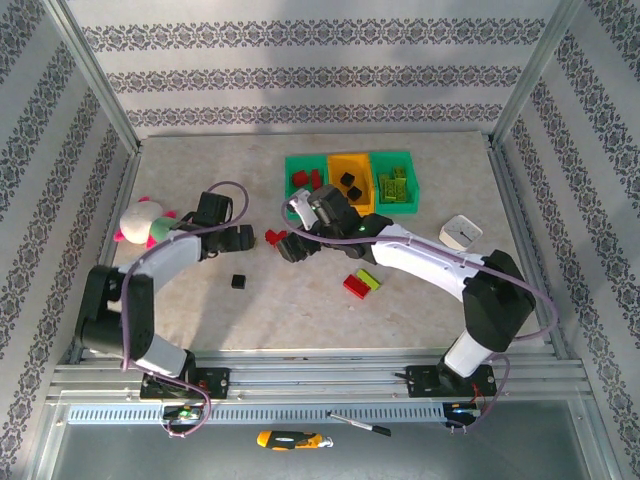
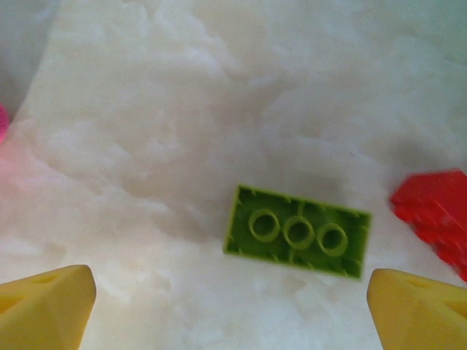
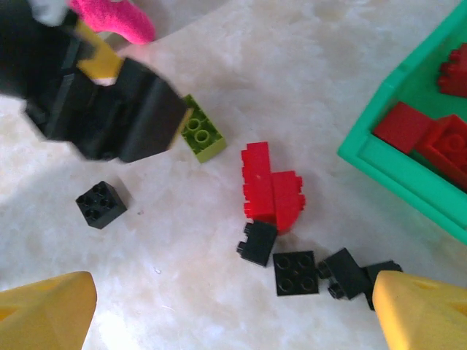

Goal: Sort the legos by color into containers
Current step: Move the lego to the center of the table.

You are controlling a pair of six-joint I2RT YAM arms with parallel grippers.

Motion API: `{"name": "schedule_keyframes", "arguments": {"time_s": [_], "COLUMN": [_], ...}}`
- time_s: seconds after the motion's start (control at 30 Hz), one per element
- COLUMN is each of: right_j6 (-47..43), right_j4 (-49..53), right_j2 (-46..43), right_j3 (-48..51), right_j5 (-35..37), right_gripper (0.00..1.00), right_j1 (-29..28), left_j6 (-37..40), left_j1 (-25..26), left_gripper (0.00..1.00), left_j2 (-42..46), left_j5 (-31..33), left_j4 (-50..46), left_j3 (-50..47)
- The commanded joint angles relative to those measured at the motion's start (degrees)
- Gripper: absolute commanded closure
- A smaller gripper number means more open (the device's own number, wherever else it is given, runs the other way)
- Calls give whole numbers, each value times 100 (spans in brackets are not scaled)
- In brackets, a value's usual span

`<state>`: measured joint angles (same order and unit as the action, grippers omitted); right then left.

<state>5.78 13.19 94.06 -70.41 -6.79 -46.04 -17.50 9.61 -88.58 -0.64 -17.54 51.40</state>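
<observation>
This is a robotics lab test cell rather than a home. A left arm (image 1: 150, 270) and a right arm (image 1: 430, 262) are bolted to a slotted aluminium rail (image 1: 320, 378) at the near edge of a marble-look bench (image 1: 200, 300), with purple cables (image 1: 232, 186) looped along them. Aluminium posts (image 1: 95, 75) frame the cell and carry patterned wallpaper panels (image 1: 300, 80) on three sides, and a utility knife (image 1: 288, 439) and a pen (image 1: 358, 424) lie on the metal ledge (image 1: 480, 440) below the rail.

Table (image 1: 300, 315) with legos (image 1: 354, 286), bins (image 1: 300, 158), plush (image 1: 140, 222), clock (image 1: 460, 232)
</observation>
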Motion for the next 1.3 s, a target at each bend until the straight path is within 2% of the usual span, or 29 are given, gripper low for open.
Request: {"name": "schedule_keyframes", "arguments": {"time_s": [0.0,0.1,0.23,0.33,0.4,0.6,0.9,1.03,1.17,1.27], "right_j6": [-91,-86,-60,-25,11,37,64,62,63,164], "right_j4": [-115,-75,-37,-27,-28,-27,-125,-119,-2,234], "right_j2": [59,18,-136,-250,-306,-367,-499,-476,-355,-62], "right_j3": [-254,-211,-34,79,135,241,537,628,525,250], "right_j5": [-157,-146,14,139,184,222,192,186,114,207], "right_gripper": [3,3,3,3,3,3,3,3,4,4], "right_j1": [-96,-116,-128,-116,-119,-107,-57,-39,-47,-111], "left_j6": [-35,-25,-27,-149,-229,-469,-845,-1069,-1221,-1247], "left_j1": [-129,-187,-196,-189,-189,-24,694,987,898,559], "left_gripper": [8,15,31,42,45,48,48,47,45,39], "left_j2": [-576,-1080,-1547,-1623,-1581,-1333,-941,-1061,-937,-757], "left_j5": [-258,-441,-869,-1151,-1373,-2020,-2195,-2232,-1875,-1735], "left_j4": [-189,-93,-233,-267,-293,-349,-132,18,166,101], "left_j3": [524,875,1265,1273,1224,882,430,572,521,429]}}
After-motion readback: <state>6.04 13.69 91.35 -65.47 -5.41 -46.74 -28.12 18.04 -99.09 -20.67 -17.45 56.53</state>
